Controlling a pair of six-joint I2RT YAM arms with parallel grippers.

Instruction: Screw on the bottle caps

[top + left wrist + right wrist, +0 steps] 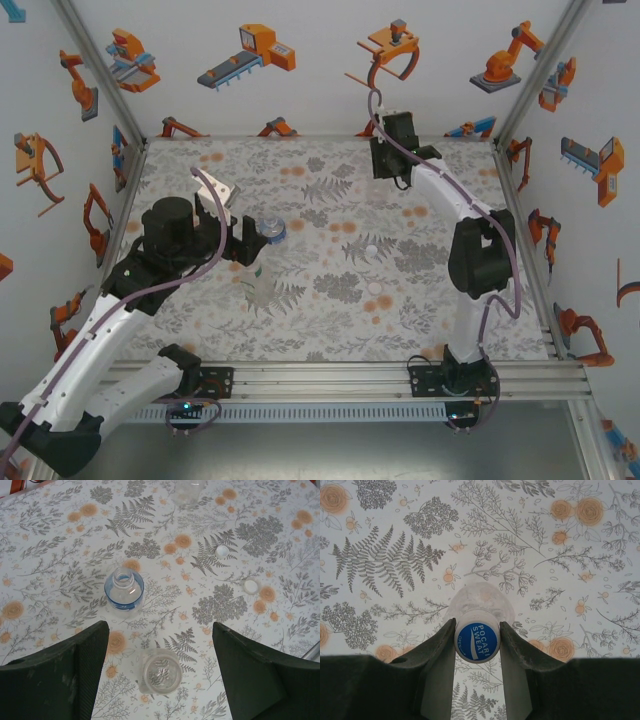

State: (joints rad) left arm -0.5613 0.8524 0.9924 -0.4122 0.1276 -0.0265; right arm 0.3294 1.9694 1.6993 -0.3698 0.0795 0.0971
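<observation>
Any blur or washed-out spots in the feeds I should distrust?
Right wrist: print on the gripped cap is sharp, its bottle beneath looks soft. Left wrist: even light, plain bottle blends into the pattern. Top external: the loose caps are tiny pale specks.

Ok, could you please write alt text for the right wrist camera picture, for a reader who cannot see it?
The right gripper is shut on a round blue cap printed POCARI SWEAT, with a clear bottle directly behind it. Beyond lies a tablecloth with grey ferns and orange flowers.
</observation>
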